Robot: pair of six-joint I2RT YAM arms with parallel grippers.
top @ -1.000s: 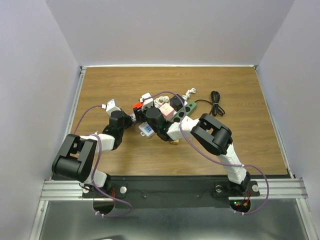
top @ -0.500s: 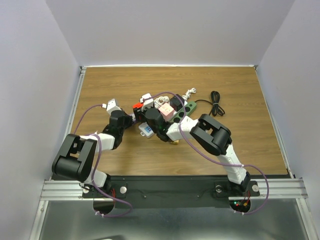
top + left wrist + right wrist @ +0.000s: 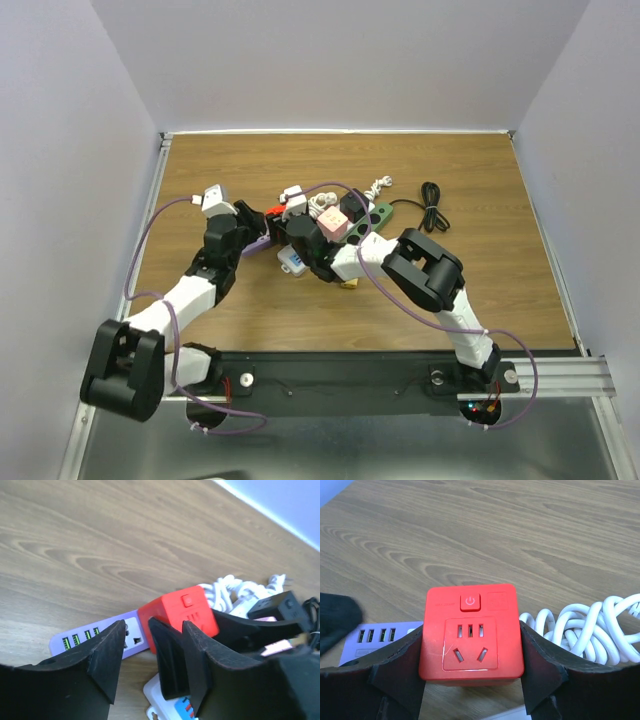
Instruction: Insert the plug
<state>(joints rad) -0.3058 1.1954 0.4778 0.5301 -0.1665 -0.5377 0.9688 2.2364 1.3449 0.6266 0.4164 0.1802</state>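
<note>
The plug is a red cube adapter (image 3: 471, 632) with a power button and a socket face. My right gripper (image 3: 471, 645) is shut on its two sides. In the left wrist view the cube (image 3: 180, 611) stands at the right end of a purple power strip (image 3: 100, 637), next to a free socket; its prongs are hidden. My left gripper (image 3: 156, 630) is open just short of the strip, and one of the right gripper's fingers shows beyond and below its own. From above, the left gripper (image 3: 250, 228) and the right gripper (image 3: 290, 225) meet over the red cube (image 3: 272, 212).
A white adapter with a blue label (image 3: 292, 262) lies just in front of the grippers. A pink cube (image 3: 333, 225) sits beside a green strip (image 3: 368, 222) to the right. White coiled cable (image 3: 585, 630) lies beside the plug, and a black cable (image 3: 432, 208) lies further right.
My left gripper has opened, and the left arm has swung out to the left and drawn back a little. The right gripper and the red cube have stayed put.
</note>
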